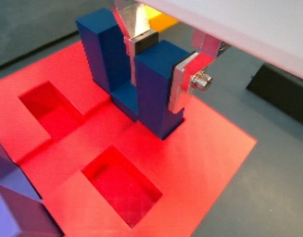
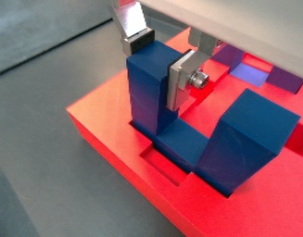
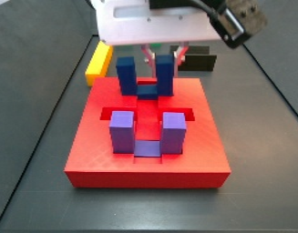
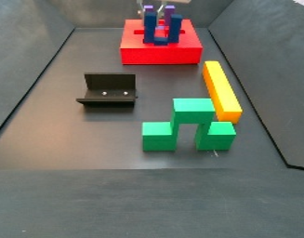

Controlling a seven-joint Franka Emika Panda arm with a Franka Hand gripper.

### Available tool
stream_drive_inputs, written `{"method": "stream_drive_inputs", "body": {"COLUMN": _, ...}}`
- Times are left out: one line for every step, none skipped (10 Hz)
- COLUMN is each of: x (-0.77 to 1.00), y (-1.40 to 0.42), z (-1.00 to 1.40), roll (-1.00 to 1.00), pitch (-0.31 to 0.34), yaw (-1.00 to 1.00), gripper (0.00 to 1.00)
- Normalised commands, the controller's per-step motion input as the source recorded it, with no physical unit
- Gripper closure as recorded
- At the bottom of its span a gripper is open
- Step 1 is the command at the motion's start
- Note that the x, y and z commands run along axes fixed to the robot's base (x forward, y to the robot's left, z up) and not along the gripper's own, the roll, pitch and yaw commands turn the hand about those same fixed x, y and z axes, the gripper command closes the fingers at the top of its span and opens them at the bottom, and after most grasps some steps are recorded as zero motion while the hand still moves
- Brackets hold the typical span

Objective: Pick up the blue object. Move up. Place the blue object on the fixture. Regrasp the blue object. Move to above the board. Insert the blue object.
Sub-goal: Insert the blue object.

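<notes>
My pincer [image 2: 161, 57] pinches one prong of the small royal-blue U-shaped block [image 2: 197, 130], prongs up, seated below it in the flat red recessed board [image 1: 203, 157]; it looks rigid, light, smooth-sided, best gripped across flat prong faces.

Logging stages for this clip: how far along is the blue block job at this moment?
Late stage. The fixture stands bare, so the pickup, fixture rest and regrasp look done. In hand: the gripper is over the board, shut on one prong of the blue object, prongs up, bridge low at a recess. Left: finish seating it, then release. Whether it is fully seated cannot be told.
</notes>
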Motion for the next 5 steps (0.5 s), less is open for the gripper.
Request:
{"method": "stream_drive_inputs", "body": {"x": 0.40, "y": 0.00, "z": -0.77, "roll": 0.02, "pitch": 0.000, "yaw": 0.03, "gripper": 1.00}}
{"method": "stream_drive_inputs", "body": {"x": 0.42, "y": 0.00, "z": -0.82, "roll": 0.02, "pitch": 0.000, "yaw": 0.01, "gripper": 1.00}}
{"method": "stream_drive_inputs", "body": {"x": 0.37, "y": 0.00, "z": -0.71, "roll": 0.01, "pitch": 0.000, "yaw": 0.00, "gripper": 1.00}}
{"method": "stream_drive_inputs", "body": {"x": 0.03, "y": 0.00, "z": 0.00, "roll": 0.00, "pitch": 0.000, "yaw": -0.01, "gripper": 1.00}}
{"method": "stream_drive_inputs", "body": {"x": 0.00, "y": 0.00, "z": 0.00, "roll": 0.00, "pitch": 0.000, "yaw": 0.00, "gripper": 1.00}}
